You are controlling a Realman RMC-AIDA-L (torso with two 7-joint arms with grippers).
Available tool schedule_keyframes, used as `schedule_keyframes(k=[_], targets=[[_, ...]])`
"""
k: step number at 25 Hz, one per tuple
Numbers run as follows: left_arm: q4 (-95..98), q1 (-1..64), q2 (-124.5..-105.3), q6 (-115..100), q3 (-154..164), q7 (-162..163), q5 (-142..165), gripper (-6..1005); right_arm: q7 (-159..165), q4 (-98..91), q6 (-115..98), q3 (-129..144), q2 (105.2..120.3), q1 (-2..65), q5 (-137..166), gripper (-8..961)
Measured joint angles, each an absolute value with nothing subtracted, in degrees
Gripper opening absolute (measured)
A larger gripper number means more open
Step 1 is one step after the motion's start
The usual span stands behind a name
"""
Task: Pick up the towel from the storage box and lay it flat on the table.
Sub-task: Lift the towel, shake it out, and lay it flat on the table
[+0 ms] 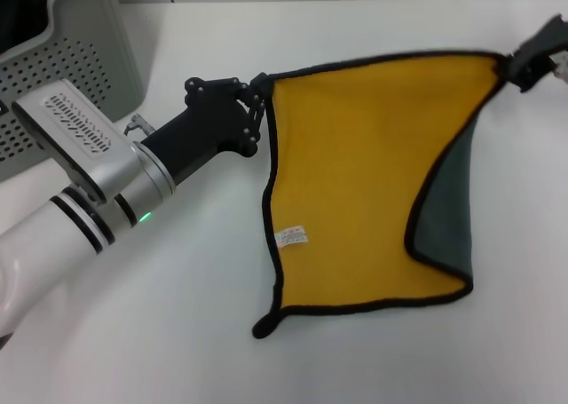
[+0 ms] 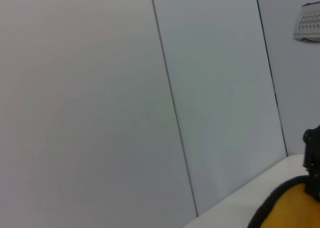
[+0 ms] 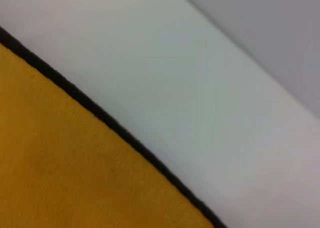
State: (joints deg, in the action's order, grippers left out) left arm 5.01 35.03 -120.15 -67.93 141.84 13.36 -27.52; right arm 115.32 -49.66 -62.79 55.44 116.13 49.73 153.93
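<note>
- Towel position: out of the storage box, spread yellow side up over the table; it occupies the centre-to-3-o'clock area of the head view, while the box sits at 10 o'clock.
- Left gripper: clenched on the towel corner at roughly 11 o'clock of the cloth. Holding this corner keeps the far edge stretched.
- Right gripper: clamped on the opposite far corner, at 2 o'clock in the head view. The two grips pull apart, so the far hem runs nearly straight between them.
- Near edge: rests on the table toward 6 o'clock. The right side is folded, exposing the dark green underside, and the near-left corner is curled. Judgement: the towel is not yet fully flat; the fold needs to be drawn out before release.
- Label: small white tag on the yellow face near the left hem. It carries reddish print; the writing cannot be read.
- No brand marking is legible anywhere.
</note>
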Motion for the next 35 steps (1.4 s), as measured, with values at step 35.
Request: schedule_keyframes(k=[35], targets=[[9.63,18.97,-108.35,-116.77,142.39,23.6,-12.6,3,106.91,-108.62,-80.41,78.31,115.43,11.59,112.66,34]])
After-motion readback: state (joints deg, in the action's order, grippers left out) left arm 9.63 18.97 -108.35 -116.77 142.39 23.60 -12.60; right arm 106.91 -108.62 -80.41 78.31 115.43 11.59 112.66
